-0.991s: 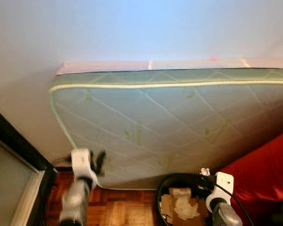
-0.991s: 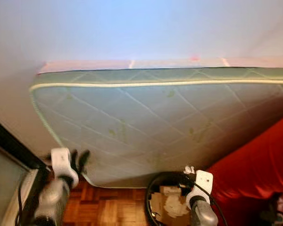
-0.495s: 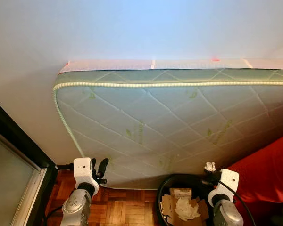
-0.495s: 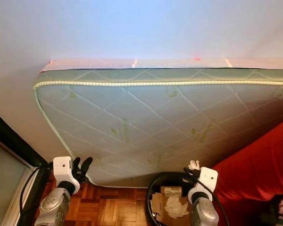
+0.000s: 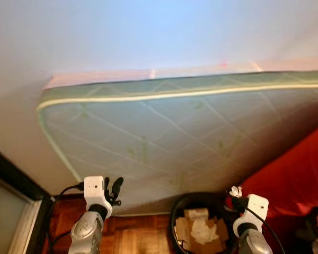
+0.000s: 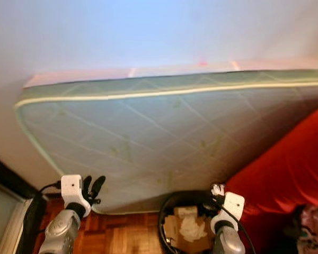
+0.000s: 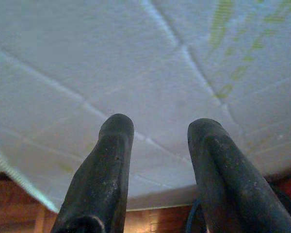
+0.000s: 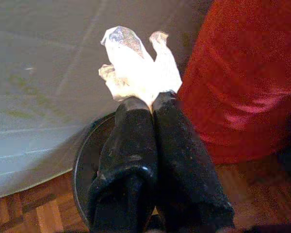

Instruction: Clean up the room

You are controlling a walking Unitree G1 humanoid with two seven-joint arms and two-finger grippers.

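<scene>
My right gripper (image 8: 152, 99) is shut on a crumpled white tissue (image 8: 135, 65), held above the far rim of a round black waste bin (image 5: 176, 217). The same tissue (image 5: 236, 191) pokes up from that gripper at the lower right of the left eye view. Inside the bin lie cardboard scraps and crumpled paper (image 5: 204, 231). My left gripper (image 7: 157, 133) is open with nothing between its fingers, raised close in front of a pale green quilted mattress (image 5: 191, 137) that leans against the wall.
The mattress stands on edge against the white wall (image 5: 148, 32), just behind the bin. A red sofa or cover (image 5: 294, 174) rises at the right. A dark door frame (image 5: 13, 177) stands at the left. The floor is wooden parquet (image 5: 132, 241).
The whole picture has shifted and tilted, so the camera moved. Both grippers keep about the same pose, the right one still shut on the tissue.
</scene>
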